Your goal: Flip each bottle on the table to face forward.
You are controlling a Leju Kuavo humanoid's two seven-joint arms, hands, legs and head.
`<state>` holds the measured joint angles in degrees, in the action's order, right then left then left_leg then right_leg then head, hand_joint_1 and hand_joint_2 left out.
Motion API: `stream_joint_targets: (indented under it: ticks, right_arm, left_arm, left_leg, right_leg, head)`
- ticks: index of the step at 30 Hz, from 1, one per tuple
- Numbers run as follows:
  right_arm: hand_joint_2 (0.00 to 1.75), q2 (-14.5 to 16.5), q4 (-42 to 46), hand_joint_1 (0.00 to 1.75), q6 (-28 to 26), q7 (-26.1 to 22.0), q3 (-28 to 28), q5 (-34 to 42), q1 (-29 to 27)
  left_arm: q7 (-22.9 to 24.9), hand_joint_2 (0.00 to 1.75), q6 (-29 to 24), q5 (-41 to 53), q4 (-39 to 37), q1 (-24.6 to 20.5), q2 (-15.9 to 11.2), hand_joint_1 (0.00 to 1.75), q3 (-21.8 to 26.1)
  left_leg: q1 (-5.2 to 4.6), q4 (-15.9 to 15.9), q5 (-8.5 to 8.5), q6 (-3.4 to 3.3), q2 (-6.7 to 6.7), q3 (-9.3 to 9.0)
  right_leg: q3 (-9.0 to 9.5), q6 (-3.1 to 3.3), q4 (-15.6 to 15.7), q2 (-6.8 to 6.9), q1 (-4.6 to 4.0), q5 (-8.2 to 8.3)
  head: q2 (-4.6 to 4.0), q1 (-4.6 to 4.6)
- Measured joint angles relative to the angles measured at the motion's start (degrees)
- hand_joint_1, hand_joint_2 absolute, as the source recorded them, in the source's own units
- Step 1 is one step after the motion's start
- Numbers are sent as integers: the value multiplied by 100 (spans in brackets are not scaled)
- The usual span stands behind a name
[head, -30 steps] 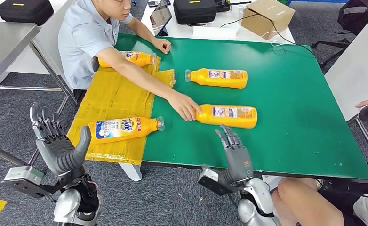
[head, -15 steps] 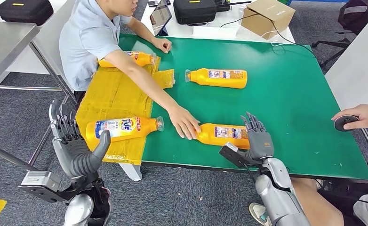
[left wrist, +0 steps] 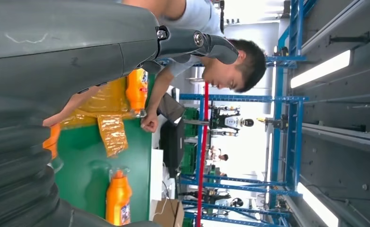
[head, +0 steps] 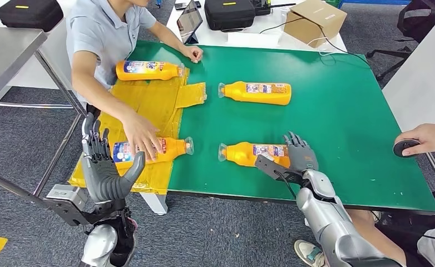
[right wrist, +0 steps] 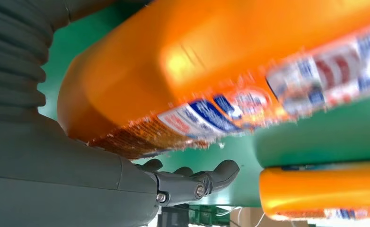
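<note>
Four orange bottles lie on their sides on the green table (head: 343, 128). My right hand (head: 300, 156) rests on the base end of the near right bottle (head: 247, 153), fingers spread over it. The right wrist view has that bottle (right wrist: 221, 61) against my palm (right wrist: 55, 179), with the fingers straight beyond it. The far right bottle (head: 257, 93) lies apart, label up. A person's hand (head: 140, 136) presses on the near left bottle (head: 168, 149). The far left bottle (head: 148, 70) lies on the yellow sheet (head: 143, 105). My left hand (head: 107, 167) hangs open off the table's front left corner.
The person sits at the table's left side, their other hand (head: 192, 53) on the far edge. Another person's hand (head: 426, 139) holds a dark object past the right edge. A tablet (head: 189, 21), a black case (head: 229, 12) and a cardboard box (head: 315, 19) stand beyond the table.
The person's hand left the near right bottle and moved onto the near left one. The near right bottle slid nearer. My right hand reached onto its base; my left hand moved right.
</note>
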<state>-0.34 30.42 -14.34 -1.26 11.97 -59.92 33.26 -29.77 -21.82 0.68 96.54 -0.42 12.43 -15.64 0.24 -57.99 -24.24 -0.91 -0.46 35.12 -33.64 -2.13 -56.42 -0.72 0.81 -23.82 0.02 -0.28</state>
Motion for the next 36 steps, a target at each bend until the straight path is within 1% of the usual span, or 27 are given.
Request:
stream_joint_targets:
  ticks: [1,4,8,11,13,17,19,22,24,26,29,32,34,36]
  right_arm:
    - [175,1,-56,175,42,14,21,-17,43]
    - [175,13,-192,175,198,6,67,-7,163]
    - [175,22,-309,175,509,-186,73,234,303]
    - [175,31,-345,175,865,-610,26,721,373]
    - [175,54,-345,175,1007,-928,-55,1047,361]
    - [175,183,-245,175,1200,-1684,-301,1916,183]
    - [175,272,-83,175,1199,-1947,-415,2306,24]
    - [175,432,393,175,1018,-2216,-553,2826,-337]
    - [175,560,931,175,849,-2302,-602,3165,-646]
    - [175,681,1546,175,699,-2338,-618,3478,-938]
    - [175,826,2450,175,511,-2421,-607,3820,-1325]
    - [175,931,3183,175,404,-2477,-524,3989,-1624]
    - [175,967,3536,175,378,-2486,-402,3946,-1768]
    - [175,985,3759,175,383,-2482,-221,3766,-1872]
  left_arm:
    - [15,175,13,0,-12,-4,-4,0,-4]
    - [66,175,63,-1,-50,-22,-13,0,-10]
    - [106,175,129,-1,-96,-58,-25,0,-13]
    - [120,175,148,20,-159,-94,-37,0,-18]
    - [117,175,150,44,-180,-94,-43,0,-20]
    - [117,175,145,53,-194,-72,-50,0,-21]
    - [217,175,183,-56,-215,-59,-43,0,-19]
    - [553,175,410,-370,-304,6,-8,0,-30]
    - [771,175,680,-621,-403,99,34,0,-78]
    - [867,175,989,-853,-512,221,82,0,-159]
    - [750,175,1560,-1002,-638,387,106,0,-352]
    - [557,175,2057,-916,-744,488,57,0,-637]
    - [454,175,2158,-752,-796,533,16,0,-805]
    - [393,175,2128,-597,-827,547,-11,0,-910]
  left_leg:
    - [0,0,0,0,0,-4]
    - [0,0,1,0,-1,-15]
    - [0,0,0,0,0,-26]
    - [0,0,-3,2,8,-42]
    - [0,0,-5,3,11,-47]
    - [2,0,-5,4,11,-47]
    - [2,0,-4,4,11,-46]
    - [2,0,-2,4,2,-34]
    - [3,0,-1,3,-4,-19]
    - [2,0,-1,2,-4,-4]
    - [1,0,-1,2,-5,20]
    - [0,0,-3,2,-5,35]
    - [0,0,-5,2,-5,37]
    - [0,0,-5,3,-4,38]
  right_leg:
    - [5,0,0,0,0,0]
    - [16,0,0,0,0,0]
    - [27,0,0,-1,-2,0]
    - [37,0,0,-8,-3,0]
    - [40,0,0,-10,-4,0]
    - [41,1,0,-9,-6,-1]
    - [41,1,-1,-8,-6,-1]
    - [35,1,-2,-6,-5,-1]
    - [23,0,-3,-4,-3,-1]
    - [8,0,-3,-4,-1,-1]
    - [-14,-1,-3,-4,1,-2]
    - [-29,-1,-2,-3,2,-2]
    - [-33,0,-2,-3,1,-2]
    - [-34,1,-1,-4,-1,-3]
  head:
    - [0,0]
    - [0,0]
    - [0,0]
    - [0,0]
    - [0,0]
    - [0,0]
    - [0,-1]
    - [0,-1]
    - [0,-1]
    - [0,-1]
    - [0,-1]
    - [0,-1]
    - [0,-1]
    - [0,-1]
